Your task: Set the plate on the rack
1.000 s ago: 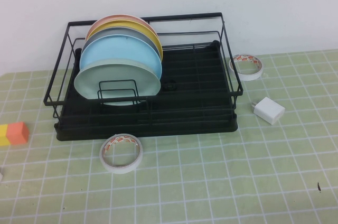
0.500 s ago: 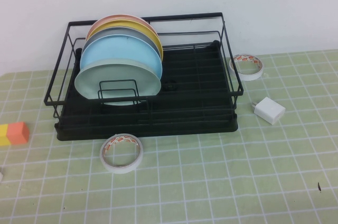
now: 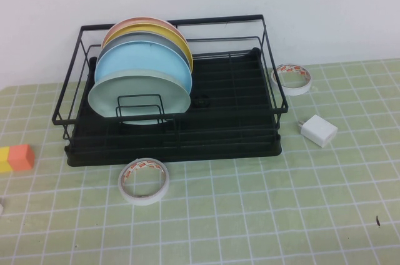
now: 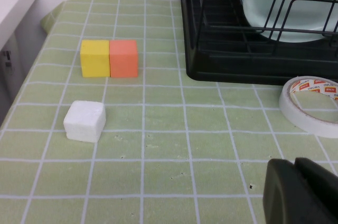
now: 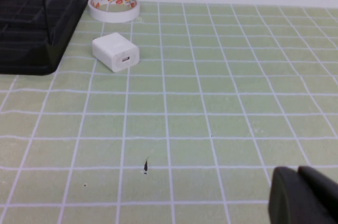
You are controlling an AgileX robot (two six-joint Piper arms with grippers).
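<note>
Mint-green plate [image 3: 137, 97] stands on edge in the front slot of the rack [image 3: 237, 134], leaning back against the sky-blue plate [image 3: 145, 65] with grey, yellow and pink ones behind; the wire dividers keep it upright, so the placing looks done. In the high view neither arm shows; a tape roll [image 3: 144, 180] lies at 6 o'clock of the rack, a second tape roll [image 3: 292, 78] at 3 o'clock, a white charger [image 3: 317, 130] near 4 o'clock, an orange-yellow block [image 3: 15, 158] near 8 o'clock. Left wrist view: left gripper [image 4: 296, 192] sits high over the mat, off to the rack's left, holding nothing; the pincer is together. A white cube [image 4: 84, 121] lies nearby. Right wrist view: right gripper [image 5: 303, 195] is parked high over bare mat, well apart from the rack's right side, empty; pincer likewise together.
</note>
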